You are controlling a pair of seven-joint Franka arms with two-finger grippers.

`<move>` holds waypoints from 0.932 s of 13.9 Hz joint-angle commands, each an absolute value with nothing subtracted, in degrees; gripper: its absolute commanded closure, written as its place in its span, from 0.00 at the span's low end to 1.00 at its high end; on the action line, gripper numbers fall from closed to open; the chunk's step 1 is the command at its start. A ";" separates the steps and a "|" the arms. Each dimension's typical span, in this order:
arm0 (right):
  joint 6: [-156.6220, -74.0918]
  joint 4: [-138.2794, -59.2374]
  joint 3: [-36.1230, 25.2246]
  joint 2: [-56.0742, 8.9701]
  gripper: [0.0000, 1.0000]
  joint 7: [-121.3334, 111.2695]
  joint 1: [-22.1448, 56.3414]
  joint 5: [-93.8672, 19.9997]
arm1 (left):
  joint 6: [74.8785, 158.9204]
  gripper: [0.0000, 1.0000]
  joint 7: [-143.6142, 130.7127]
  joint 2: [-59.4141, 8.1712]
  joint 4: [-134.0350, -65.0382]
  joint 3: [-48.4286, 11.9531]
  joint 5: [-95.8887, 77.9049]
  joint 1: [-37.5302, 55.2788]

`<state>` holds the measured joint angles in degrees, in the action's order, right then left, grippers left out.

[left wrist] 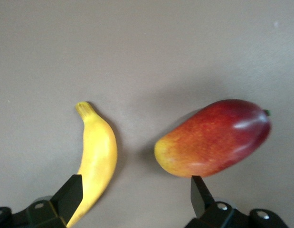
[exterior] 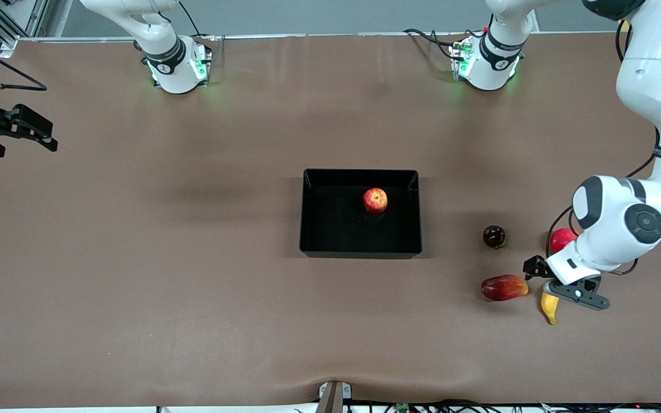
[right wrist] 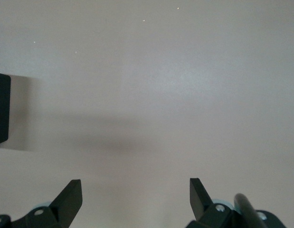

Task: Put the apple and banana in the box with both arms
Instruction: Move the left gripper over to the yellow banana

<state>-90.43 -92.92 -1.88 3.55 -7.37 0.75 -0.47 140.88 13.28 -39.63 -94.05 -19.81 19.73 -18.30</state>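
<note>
Left end effector (exterior: 574,292) hangs low over the worktop (exterior: 193,287) at the left arm's end, its fingers (left wrist: 71,192) spread wide with nothing between them; in the left wrist view one finger overlaps the banana (left wrist: 95,159) and the other sits just below the mango (left wrist: 213,137). Both fruits lie on the worktop side by side, apart from each other, and in the front view the end effector covers part of the banana. Close by, farther from the front camera, sit a small dark maroon fruit (exterior: 494,236) and a pinkish-red round fruit (exterior: 562,238), the latter partly hidden by the left arm's wrist. None of these touches the banana, though the mango lies close enough to crowd one side of it. Right end effector (exterior: 18,129) waits over the right arm's end of the worktop, well apart from everything, its fingers (right wrist: 71,194) also spread and empty; its wrist view shows bare surface and a black corner at the picture's edge. At mid-worktop stands the box (exterior: 307,229), and the apple (exterior: 375,200) rests inside it, toward the wall nearer the robot bases. A plain brown mat covers the worktop, slightly rippled near the front edge. Cables run along that edge and around the two bases, which glow green.
</note>
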 commanded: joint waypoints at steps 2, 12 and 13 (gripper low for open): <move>-89.74 -92.81 -2.02 3.78 0.00 -8.17 1.05 0.09 | 140.63 0.00 14.85 -43.06 -89.48 -19.86 25.39 -18.10; -89.21 -91.76 -1.93 3.87 0.00 -7.47 1.06 0.88 | 144.49 0.00 18.37 -46.84 -88.50 -15.74 26.02 -18.19; -89.21 -91.67 -1.93 3.87 0.00 -7.47 1.05 0.88 | 145.36 0.00 18.28 -47.37 -88.68 -15.30 26.10 -18.19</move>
